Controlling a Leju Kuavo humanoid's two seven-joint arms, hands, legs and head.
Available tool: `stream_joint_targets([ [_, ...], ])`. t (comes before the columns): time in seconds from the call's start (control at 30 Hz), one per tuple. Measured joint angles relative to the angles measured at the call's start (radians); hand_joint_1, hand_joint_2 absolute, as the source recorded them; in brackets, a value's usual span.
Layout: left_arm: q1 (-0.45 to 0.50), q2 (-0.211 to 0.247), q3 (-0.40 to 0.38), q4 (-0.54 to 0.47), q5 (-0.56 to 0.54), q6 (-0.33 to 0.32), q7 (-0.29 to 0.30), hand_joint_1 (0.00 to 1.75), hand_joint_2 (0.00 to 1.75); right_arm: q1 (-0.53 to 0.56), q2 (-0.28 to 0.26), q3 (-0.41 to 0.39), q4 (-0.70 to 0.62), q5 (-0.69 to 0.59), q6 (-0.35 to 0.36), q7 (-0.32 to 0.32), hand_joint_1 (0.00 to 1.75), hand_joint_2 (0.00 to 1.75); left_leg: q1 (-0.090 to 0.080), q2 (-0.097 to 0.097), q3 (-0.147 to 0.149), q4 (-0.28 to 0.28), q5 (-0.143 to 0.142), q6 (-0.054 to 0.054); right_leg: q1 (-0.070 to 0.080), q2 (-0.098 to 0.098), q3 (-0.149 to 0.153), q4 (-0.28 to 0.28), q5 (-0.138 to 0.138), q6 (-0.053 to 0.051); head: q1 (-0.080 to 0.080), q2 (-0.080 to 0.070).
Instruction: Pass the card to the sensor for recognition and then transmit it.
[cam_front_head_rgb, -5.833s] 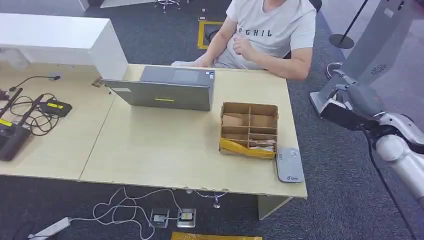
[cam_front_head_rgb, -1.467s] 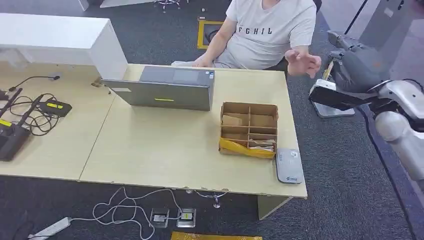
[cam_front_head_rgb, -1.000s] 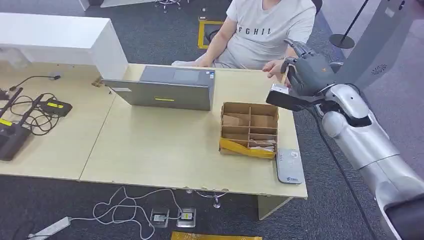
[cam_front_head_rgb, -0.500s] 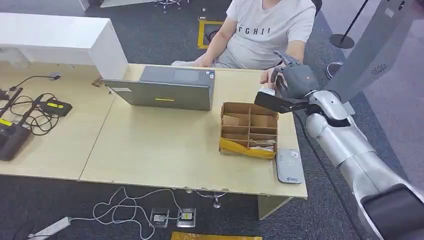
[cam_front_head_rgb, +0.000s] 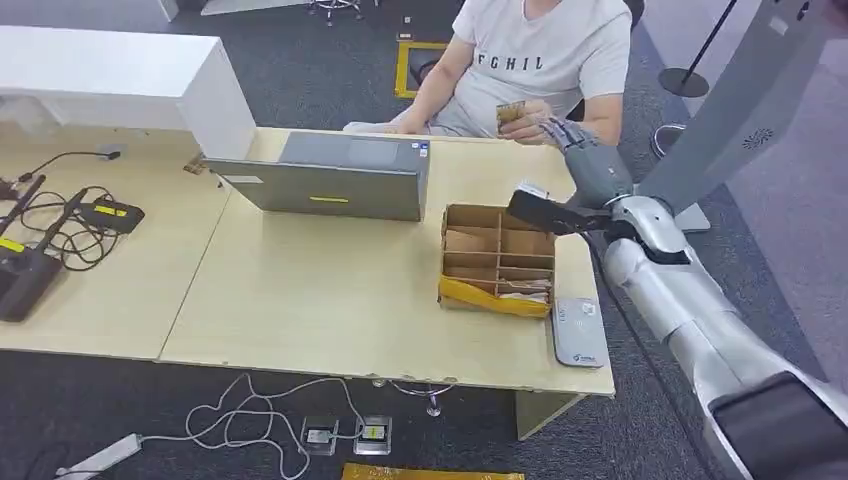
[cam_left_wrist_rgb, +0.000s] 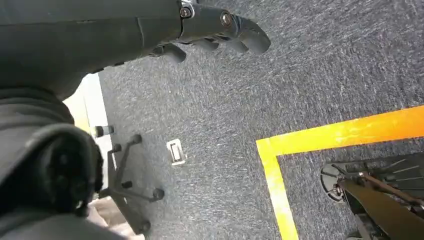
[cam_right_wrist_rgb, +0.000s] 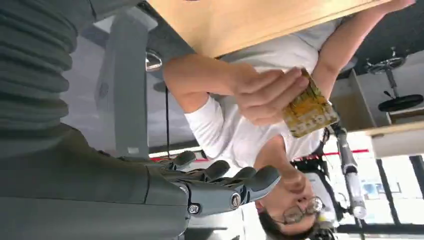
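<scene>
Reaching over the far right corner of the table (cam_front_head_rgb: 300, 300), the right hand (cam_front_head_rgb: 585, 160) stretches toward the seated person (cam_front_head_rgb: 540, 60), its fingers spread and holding nothing; the card (cam_front_head_rgb: 511, 113) sits in the person's hand (cam_front_head_rgb: 532, 115), just beside the robot's fingertips, and the person's head is cut off. The sensor (cam_front_head_rgb: 579, 329) lies at the near right edge, beside the cardboard box (cam_front_head_rgb: 498, 258). At the left wrist, the left hand (cam_left_wrist_rgb: 210, 30) hangs over grey carpet, fingers loosely apart, empty. At the right wrist, the right hand's fingers (cam_right_wrist_rgb: 225, 185) lie open, apart from the yellow card (cam_right_wrist_rgb: 309, 107), whose print is too blurred to read.
</scene>
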Motion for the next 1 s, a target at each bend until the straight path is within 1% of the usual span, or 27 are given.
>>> stream_joint_targets([
  [0.03,0.000,0.000,0.000,0.000,0.006,0.001,0.000,0.00,0.00,0.009,-0.002,-0.008,-0.009,-0.017,0.015,0.014,0.00,1.75,0.000,0.000,0.001,0.000,0.000,0.000,0.000,0.000,0.000,0.000,0.000,0.000,0.000,0.000],
  [0.1,0.001,0.000,0.000,0.000,0.021,0.003,0.000,0.00,0.00,0.043,-0.016,-0.026,-0.050,-0.042,0.057,0.074,0.00,1.75,0.000,0.000,0.001,0.000,0.000,0.000,0.000,0.000,0.000,-0.001,0.000,0.000,0.000,0.000],
  [0.17,0.002,0.000,0.000,0.000,0.032,0.003,0.000,0.00,0.00,0.098,-0.056,-0.045,-0.141,-0.061,0.102,0.142,0.00,1.75,0.000,-0.001,0.001,0.000,0.000,0.000,0.000,-0.001,0.001,-0.001,0.000,0.000,0.000,0.000],
  [0.2,0.005,0.000,0.000,0.000,0.035,0.002,0.000,0.00,0.00,0.125,-0.078,-0.054,-0.189,-0.067,0.119,0.161,0.00,1.75,0.000,-0.001,0.001,0.000,0.000,0.000,0.000,-0.001,0.001,-0.001,0.000,0.000,0.000,0.000],
  [0.3,0.008,0.003,0.000,0.000,0.050,-0.002,0.000,0.00,0.00,0.206,-0.161,-0.085,-0.352,-0.075,0.156,0.196,0.00,1.75,-0.001,-0.001,0.001,0.000,-0.001,0.000,-0.001,0.000,0.001,-0.001,0.000,0.000,0.000,0.000],
  [0.37,0.008,0.004,0.000,0.000,0.053,-0.002,0.000,0.00,0.00,0.250,-0.211,-0.107,-0.453,-0.081,0.168,0.208,0.00,1.75,-0.001,0.000,0.000,0.000,-0.001,0.000,-0.001,0.000,0.000,-0.001,0.000,0.000,0.000,0.000],
  [0.43,0.008,0.004,0.000,0.000,0.056,0.000,-0.002,0.00,0.00,0.281,-0.248,-0.126,-0.528,-0.080,0.171,0.212,0.00,1.75,-0.001,0.002,0.001,0.000,-0.002,0.000,-0.001,0.001,0.000,-0.001,0.000,0.000,0.000,0.000],
  [0.63,0.009,0.005,0.000,0.000,0.074,0.005,-0.005,0.00,0.00,0.370,-0.352,-0.180,-0.706,-0.075,0.165,0.237,0.00,1.75,0.000,0.001,0.002,0.000,-0.001,0.000,-0.001,0.000,0.001,-0.001,0.000,0.000,0.000,0.000],
  [0.73,0.008,0.005,0.000,0.000,0.088,0.010,-0.004,0.00,0.00,0.440,-0.393,-0.202,-0.776,-0.074,0.136,0.262,0.00,1.75,0.000,0.001,0.001,0.000,-0.002,0.000,0.000,0.000,0.001,-0.001,0.000,0.000,0.000,0.000],
  [0.8,0.008,0.004,0.000,0.000,0.097,0.014,0.000,0.00,0.00,0.496,-0.406,-0.208,-0.811,-0.068,0.096,0.271,0.00,1.75,0.000,0.001,0.001,0.000,-0.002,0.000,0.000,0.000,0.001,-0.001,0.000,0.000,0.000,0.000],
  [0.87,0.008,0.003,0.000,0.000,0.104,0.015,0.005,0.00,0.00,0.547,-0.407,-0.205,-0.831,-0.088,0.063,0.271,0.00,1.75,0.000,0.001,0.001,0.000,-0.002,-0.001,0.000,0.000,0.001,-0.001,0.000,0.000,0.000,0.000],
  [1.0,0.006,0.002,0.000,0.000,0.104,0.018,0.017,0.00,0.00,0.598,-0.397,-0.180,-0.829,-0.116,-0.011,0.249,0.00,1.75,0.000,0.001,0.001,0.000,-0.002,-0.001,0.000,0.001,0.001,-0.001,0.000,0.000,0.000,0.000],
])
